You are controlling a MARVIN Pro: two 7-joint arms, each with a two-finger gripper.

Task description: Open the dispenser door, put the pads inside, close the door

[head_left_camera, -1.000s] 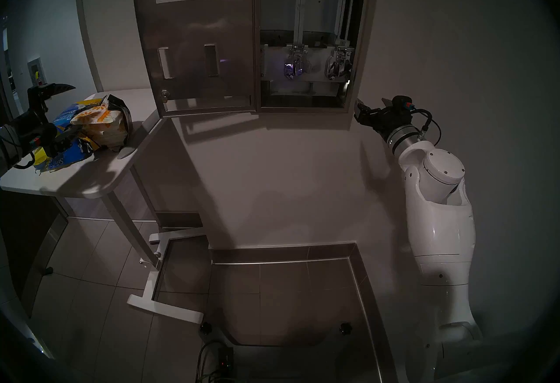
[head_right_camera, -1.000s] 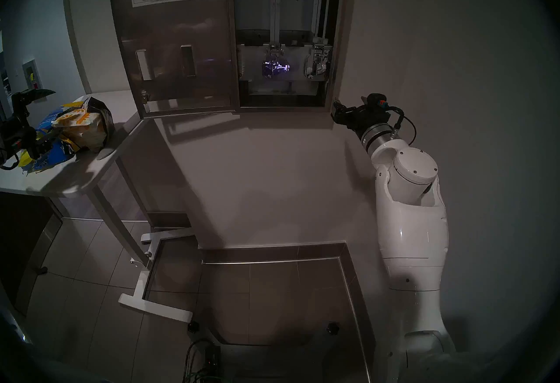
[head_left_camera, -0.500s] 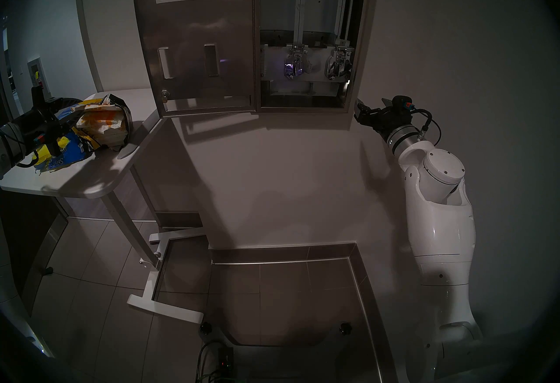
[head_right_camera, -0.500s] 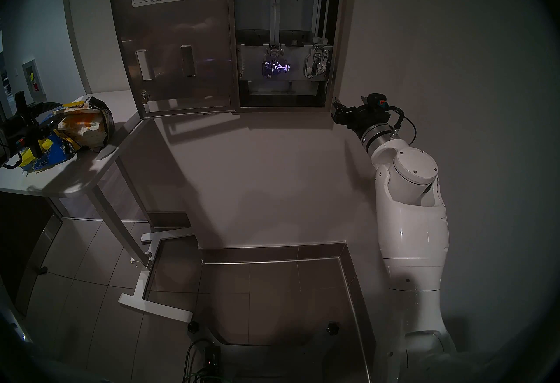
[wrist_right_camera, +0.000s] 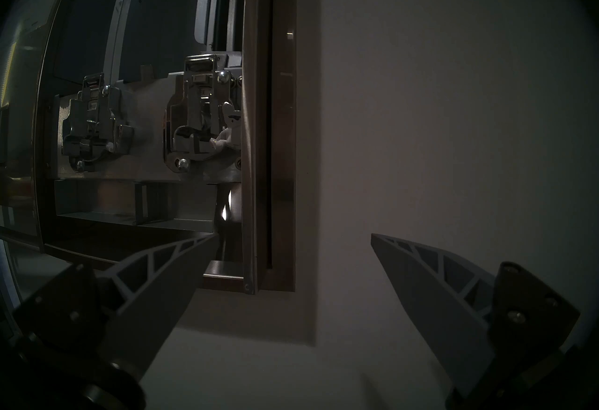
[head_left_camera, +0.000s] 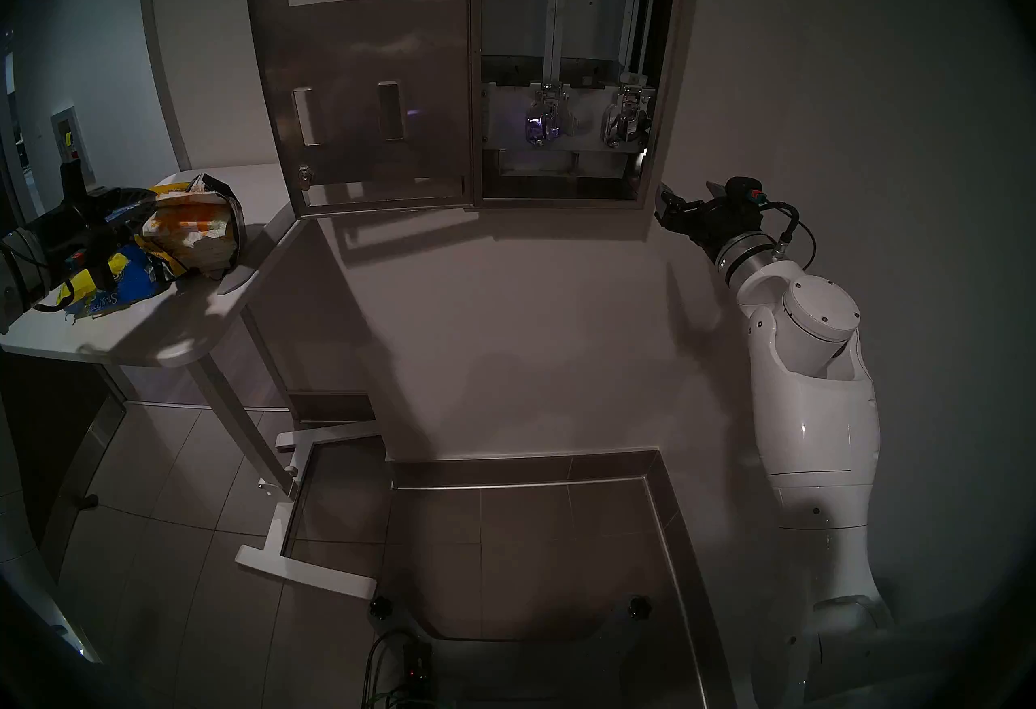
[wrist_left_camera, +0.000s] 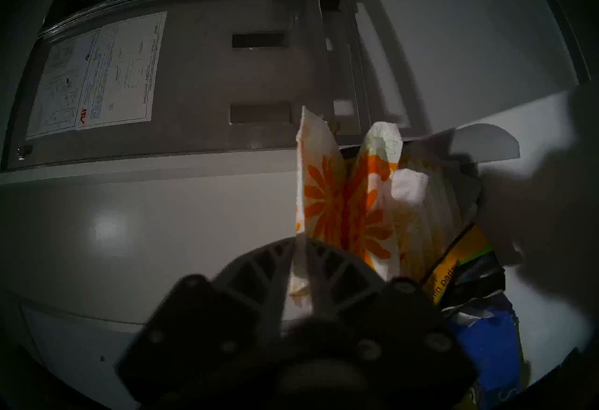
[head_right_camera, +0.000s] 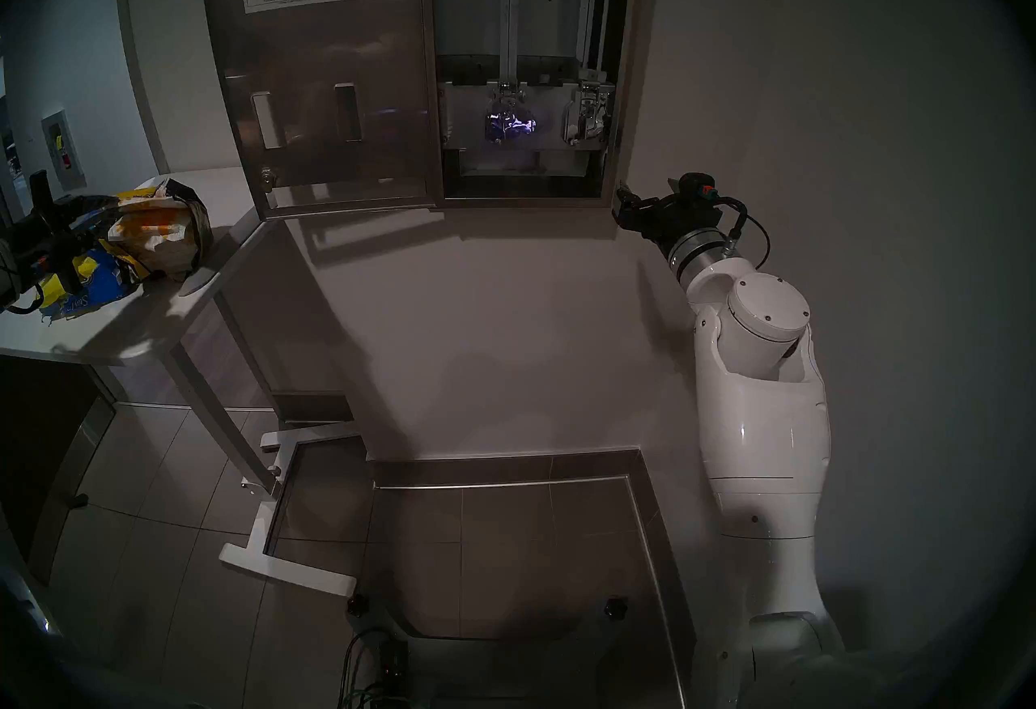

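On white table (head_left_camera: 140, 332), left gripper (wrist_left_camera: 299, 265) pinches flat white pad (wrist_left_camera: 319, 192), orange flower print, beside torn blue-yellow bag (wrist_left_camera: 486, 331). Dispenser door (head_left_camera: 364, 91) hangs open. Right gripper (wrist_right_camera: 291, 270) spread wide, empty, near dispenser (wrist_right_camera: 259, 140).

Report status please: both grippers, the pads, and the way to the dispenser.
Left gripper shut on a flower-print pad at the torn bag. Right gripper open, empty, beside dispenser. Dispenser door open; nothing blocking.
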